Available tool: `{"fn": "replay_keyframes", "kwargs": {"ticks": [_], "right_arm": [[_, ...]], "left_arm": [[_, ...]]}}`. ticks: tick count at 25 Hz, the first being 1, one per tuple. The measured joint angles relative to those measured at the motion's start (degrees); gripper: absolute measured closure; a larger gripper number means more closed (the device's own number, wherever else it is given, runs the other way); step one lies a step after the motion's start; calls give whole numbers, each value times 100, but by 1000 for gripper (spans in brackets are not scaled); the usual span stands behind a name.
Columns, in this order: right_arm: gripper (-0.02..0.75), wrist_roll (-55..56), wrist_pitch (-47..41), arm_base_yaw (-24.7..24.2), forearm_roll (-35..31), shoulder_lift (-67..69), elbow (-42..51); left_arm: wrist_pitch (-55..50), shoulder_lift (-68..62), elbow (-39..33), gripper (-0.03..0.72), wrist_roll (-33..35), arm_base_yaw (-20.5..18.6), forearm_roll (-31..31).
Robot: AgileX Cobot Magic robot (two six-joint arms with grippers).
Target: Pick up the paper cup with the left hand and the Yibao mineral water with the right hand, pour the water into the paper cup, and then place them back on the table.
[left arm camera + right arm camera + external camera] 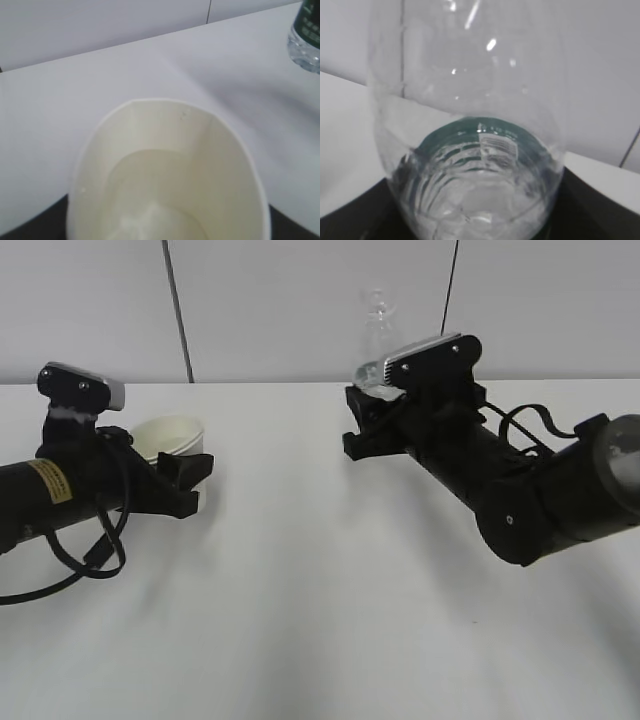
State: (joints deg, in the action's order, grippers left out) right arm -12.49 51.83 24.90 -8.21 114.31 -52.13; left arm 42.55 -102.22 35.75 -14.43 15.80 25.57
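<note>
Left end effector (185, 483): closed around the paper cup (172, 437), one black finger (190, 470) seen pressed against the cup's outer side in the exterior view. In the left wrist view the cup (170, 175) filled the lower frame, rim squeezed out of round, dark finger edges at both bottom corners. Clear liquid was seen pooled in the cup bottom. Whether the cup base was touching the surface (320, 590) could not be told.

Right end effector (372, 415): closed on the water bottle (377, 320). The bottle's clear neck and part of its body were visible above and left of the wrist camera block in the exterior view; the rest was hidden behind the gripper. In the right wrist view the bottle (470, 150) was seen close up, held between dark fingers (355, 215) at the lower corners, green label band visible through the clear wall, some water inside.

Count: two end effectors, one cup, one bottle. Cup and bottle were well apart, cup at left, bottle at right centre.
</note>
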Motion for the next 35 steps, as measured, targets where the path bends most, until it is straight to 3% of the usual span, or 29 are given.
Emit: {"fn": "replay_keyframes", "kwargs": {"ticks": [6, 18, 29, 35], "right_arm": [[276, 8, 268, -38, -560, -4, 548], [276, 36, 462, -38, -684, -27, 694], [276, 237, 472, -38, -684, -27, 694], [276, 274, 476, -38, -694, -27, 694]], "left_arm": [[30, -602, 468, 293, 269, -6, -34], [519, -1640, 990, 288, 618, -6, -246], [616, -1700, 990, 169, 722, -6, -512], [367, -1685, 924, 150, 722, 22, -717]]}}
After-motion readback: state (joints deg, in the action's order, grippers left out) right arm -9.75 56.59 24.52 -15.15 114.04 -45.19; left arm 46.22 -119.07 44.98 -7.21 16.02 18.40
